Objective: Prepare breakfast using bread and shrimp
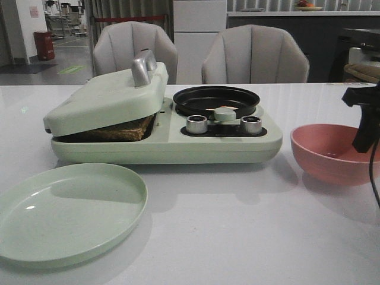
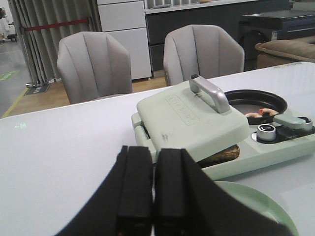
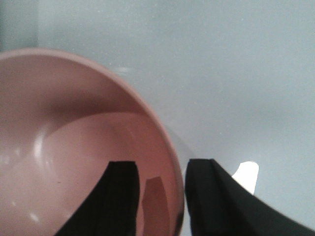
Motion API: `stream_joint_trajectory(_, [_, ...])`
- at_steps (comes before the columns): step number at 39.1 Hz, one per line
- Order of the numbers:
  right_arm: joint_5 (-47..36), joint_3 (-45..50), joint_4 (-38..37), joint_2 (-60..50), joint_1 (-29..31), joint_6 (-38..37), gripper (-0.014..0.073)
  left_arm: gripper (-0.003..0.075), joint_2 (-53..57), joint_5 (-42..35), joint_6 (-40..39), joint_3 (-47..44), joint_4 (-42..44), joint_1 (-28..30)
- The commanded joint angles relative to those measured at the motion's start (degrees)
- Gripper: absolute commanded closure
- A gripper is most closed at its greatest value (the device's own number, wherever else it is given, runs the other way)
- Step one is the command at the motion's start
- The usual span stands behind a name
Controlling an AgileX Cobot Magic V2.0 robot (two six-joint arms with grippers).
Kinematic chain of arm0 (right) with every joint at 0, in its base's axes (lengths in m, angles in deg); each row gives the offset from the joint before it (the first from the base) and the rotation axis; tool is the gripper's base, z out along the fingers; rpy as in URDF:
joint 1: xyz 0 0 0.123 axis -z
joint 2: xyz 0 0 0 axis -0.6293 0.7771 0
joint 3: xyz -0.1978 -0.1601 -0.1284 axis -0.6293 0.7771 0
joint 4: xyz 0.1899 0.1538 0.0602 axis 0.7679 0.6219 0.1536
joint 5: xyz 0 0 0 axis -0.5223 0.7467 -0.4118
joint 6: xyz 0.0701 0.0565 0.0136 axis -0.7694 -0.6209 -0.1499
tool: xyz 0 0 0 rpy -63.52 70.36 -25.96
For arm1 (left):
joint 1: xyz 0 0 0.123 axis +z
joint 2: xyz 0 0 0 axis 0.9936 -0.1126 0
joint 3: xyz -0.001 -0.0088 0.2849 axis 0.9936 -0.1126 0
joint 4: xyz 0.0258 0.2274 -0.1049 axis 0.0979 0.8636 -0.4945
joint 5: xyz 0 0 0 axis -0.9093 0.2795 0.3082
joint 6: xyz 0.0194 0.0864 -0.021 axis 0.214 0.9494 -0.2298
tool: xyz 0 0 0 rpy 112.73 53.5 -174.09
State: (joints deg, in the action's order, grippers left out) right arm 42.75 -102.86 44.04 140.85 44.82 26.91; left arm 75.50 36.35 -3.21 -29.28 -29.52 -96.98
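Bread (image 1: 123, 130) sits under our grill's (image 1: 166, 127) tilted lid, shrimp (image 2: 261, 113) in its pan, on a pale glossy tabletop (image 1: 237, 225) before two grey chairs (image 1: 135, 50). Left jaws together; right jaws straddle the pink bowl's (image 1: 332, 155) rim.

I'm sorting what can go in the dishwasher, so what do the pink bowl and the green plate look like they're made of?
The pink bowl looks like matte plastic or a fibre composite: thin rim, soft dull highlights in the right wrist view. The green plate looks like the same kind of material, satin, with faint broad reflections rather than a ceramic's sharp glaze. I can't confirm either.
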Motion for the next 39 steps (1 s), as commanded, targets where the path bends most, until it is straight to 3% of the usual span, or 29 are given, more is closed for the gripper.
stream_joint_trajectory(1, [-1.4, -1.5, -0.1, -6.6, 0.2, 0.1, 0.0226, 0.0606, -0.7, -4.4, -0.7, 1.5, -0.4, -0.4])
stream_joint_trajectory(13, [-5.9, -1.5, -3.0, -22.5, 0.1, 0.1, 0.0226, 0.0606, -0.7, -4.4, -0.7, 1.5, -0.4, -0.4])
stream_joint_trajectory(23, [-9.0, 1.5, 4.9, -33.1, -1.4, 0.1, 0.0226, 0.0606, -0.7, -4.4, -0.7, 1.5, -0.4, -0.4])
stream_joint_trajectory(39, [-35.9, 23.7, 5.1, -52.4, -17.2, 0.7, 0.0228, 0.0606, -0.7, -4.4, -0.7, 1.5, -0.4, -0.4])
